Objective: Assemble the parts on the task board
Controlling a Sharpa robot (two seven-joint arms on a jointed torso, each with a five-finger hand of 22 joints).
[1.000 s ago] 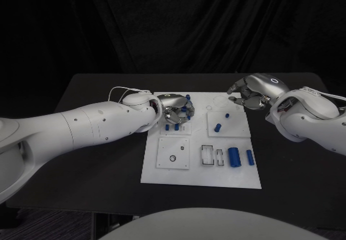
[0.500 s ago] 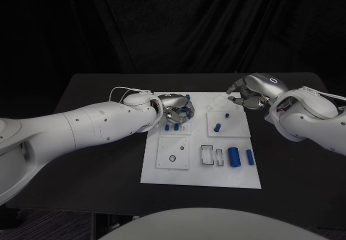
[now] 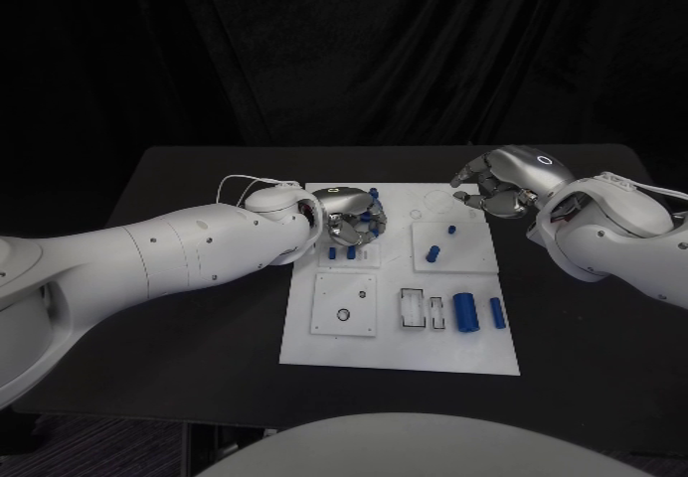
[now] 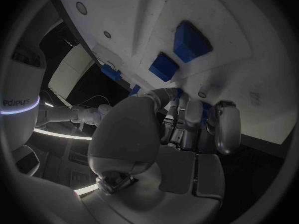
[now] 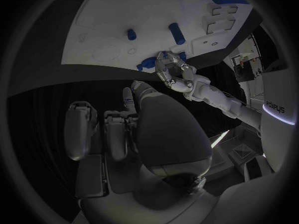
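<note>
Head view: white task board [image 3: 333,343] mid-table, matte flat plastic. Left hand [image 3: 353,221] sits over the board's far-left corner, silver fingers curled round small blue parts [image 3: 377,214]; gripping one or just touching, can't tell. Right hand [image 3: 497,186] hovers off the far-right corner, fingers curled in, nothing visibly held. Big blue cylinder [image 3: 464,310] and slim one still lie loose near the slots, so prob. early-to-mid job.

Left wrist view: two blocky blue pegs [image 4: 189,41] stand in the board.

Right wrist view: two rounded blue pegs [image 5: 176,33] stand there too.
</note>
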